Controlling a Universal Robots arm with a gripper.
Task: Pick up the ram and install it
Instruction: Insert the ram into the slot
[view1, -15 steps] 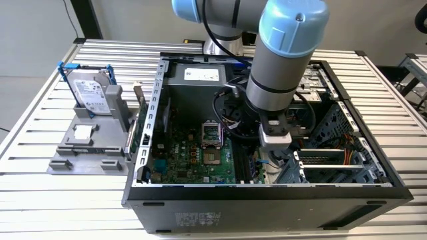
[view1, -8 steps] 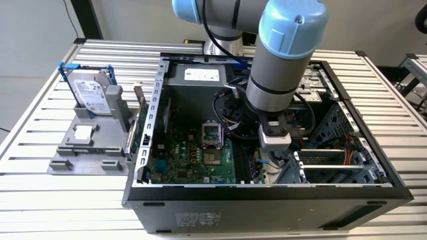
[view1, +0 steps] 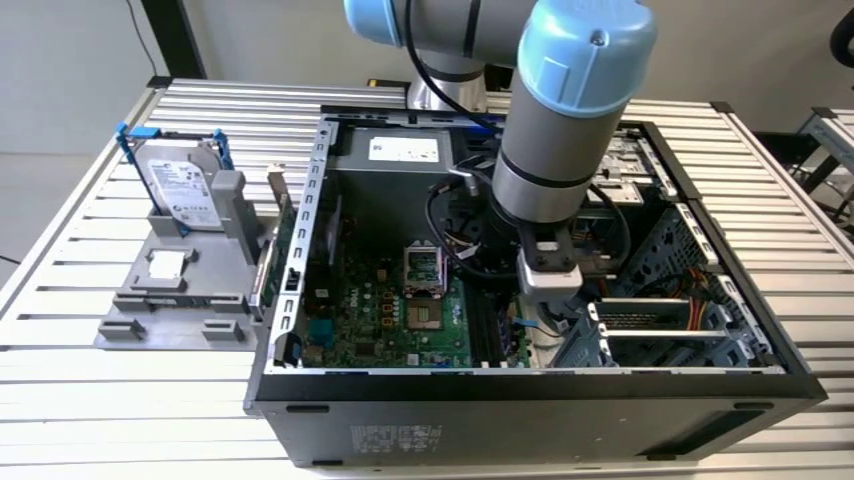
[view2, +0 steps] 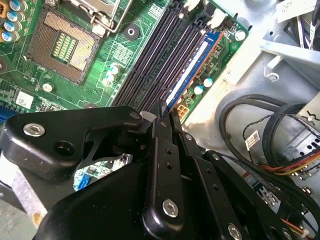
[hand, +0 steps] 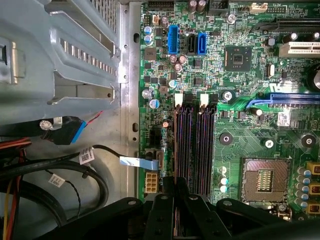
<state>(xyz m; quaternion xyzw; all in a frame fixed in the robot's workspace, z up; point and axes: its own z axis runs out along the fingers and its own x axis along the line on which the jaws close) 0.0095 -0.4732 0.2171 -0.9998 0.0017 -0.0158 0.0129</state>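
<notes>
My gripper reaches down inside the open computer case, over the memory slots of the green motherboard. The ram is a thin stick seen edge-on, standing along the slot nearest the board's edge. In both wrist views it runs out from between my fingertips toward the white latches. The gripper is shut on the ram about halfway along the slot. The stick's other half is hidden under the gripper body.
The bare processor socket lies beside the slots. Black and coloured cables and a metal drive cage crowd the side past the board's edge. Outside the case, a hard drive in a blue frame stands on a grey fixture.
</notes>
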